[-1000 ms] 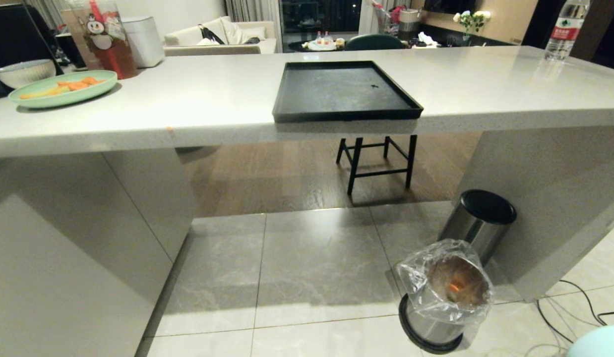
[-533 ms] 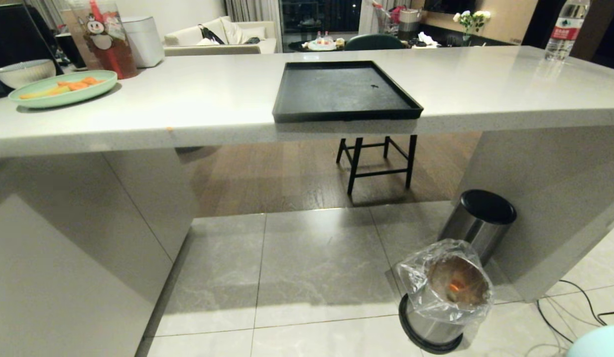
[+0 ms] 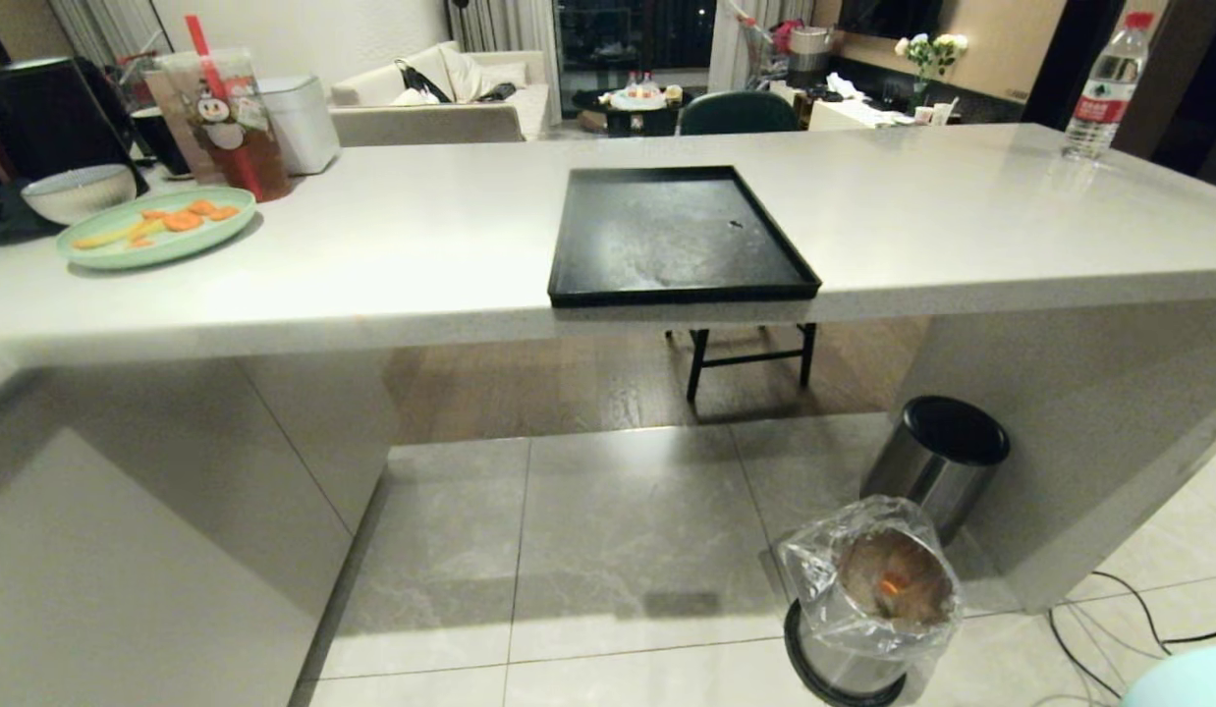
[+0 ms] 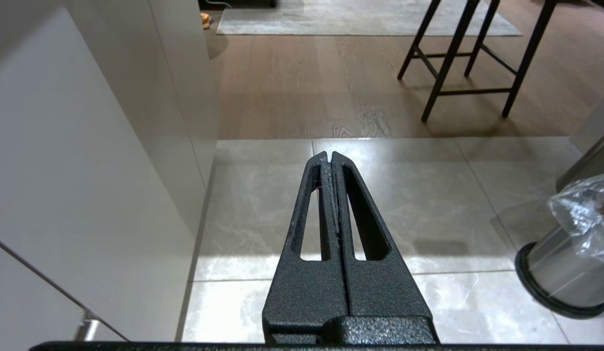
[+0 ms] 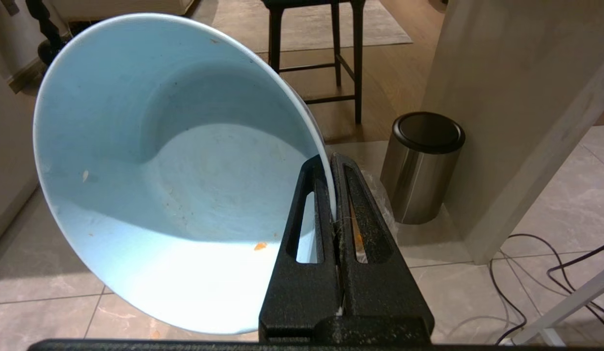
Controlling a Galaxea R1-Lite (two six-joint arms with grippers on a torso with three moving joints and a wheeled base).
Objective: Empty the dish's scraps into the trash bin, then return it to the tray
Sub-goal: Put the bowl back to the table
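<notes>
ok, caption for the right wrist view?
Right gripper pinching the tilted, nearly emptied blue bowl by its rim.

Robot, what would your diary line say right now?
right gripper: shut on dish rim | dish: nearly empty | trash bin: orange scrap inside | tray: bare | left gripper: shut, idle

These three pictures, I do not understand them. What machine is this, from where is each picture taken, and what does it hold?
It is a wheeled robot with two arms. The wide picture comes from a camera on its head, looking at a counter and the floor. On the counter lie an empty black tray and a green plate with vegetable pieces. On the floor stands a bag-lined trash bin with an orange scrap inside.

The other two pictures come from cameras on the wrists. The left hand is shut and holds nothing. The right hand pinches the rim of a pale-blue bowl, nearly empty, only crumbs left.
</notes>
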